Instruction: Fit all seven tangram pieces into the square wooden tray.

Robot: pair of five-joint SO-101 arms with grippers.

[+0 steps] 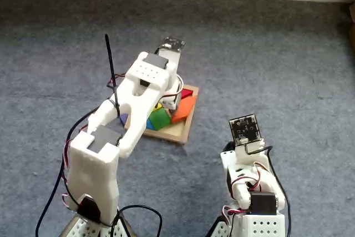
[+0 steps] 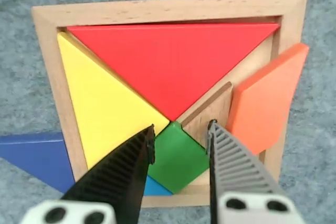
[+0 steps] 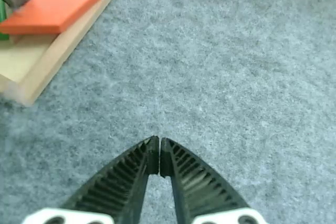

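The square wooden tray (image 2: pixel 157 9) holds a large red triangle (image 2: pixel 173 61), a large yellow triangle (image 2: pixel 100 108), a green square (image 2: pixel 178 158) and a small light-blue piece (image 2: pixel 156 187). An orange parallelogram (image 2: pixel 262 103) lies tilted across the tray's rim. A dark blue triangle (image 2: pixel 31 156) rests on the carpet beside the tray. My left gripper (image 2: pixel 181 135) hovers open over the tray with its fingers on either side of the green square. My right gripper (image 3: pixel 159 148) is shut on nothing, low over the carpet, apart from the tray (image 3: pixel 31 77).
Grey carpet (image 1: pixel 277 54) covers the whole table. In the high view the left arm (image 1: pixel 133 109) reaches over the tray (image 1: pixel 180 131), and the right arm (image 1: pixel 249 181) is folded near the front edge. A bare wooden slot (image 2: pixel 212 114) shows beside the green square.
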